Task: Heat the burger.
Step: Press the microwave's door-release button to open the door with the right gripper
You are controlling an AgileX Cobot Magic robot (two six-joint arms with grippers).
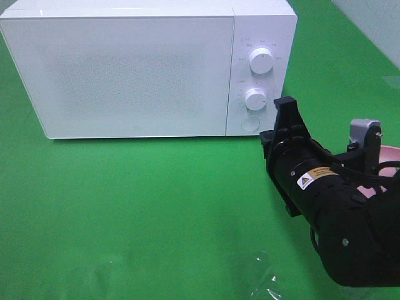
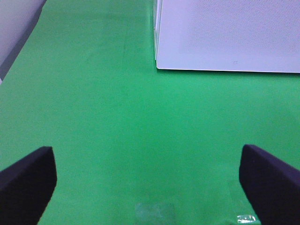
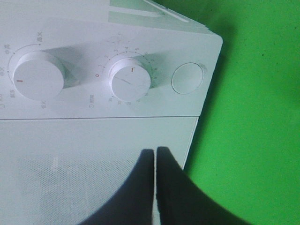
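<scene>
Green tabletop [image 1: 156, 200], right pincer [image 3: 155, 153] closed, facing microwave [image 1: 125, 69]

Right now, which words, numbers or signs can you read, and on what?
"0": on the microwave panel, beside the numbered knob; its other numbers too small.
Too blurred: characters around the other knob.
Unreadable: print on the yellow label on the right arm, beside a warning triangle.

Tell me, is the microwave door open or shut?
Shut. The microwave door lies flat and flush with the control panel, and nothing of the inside shows.
</scene>
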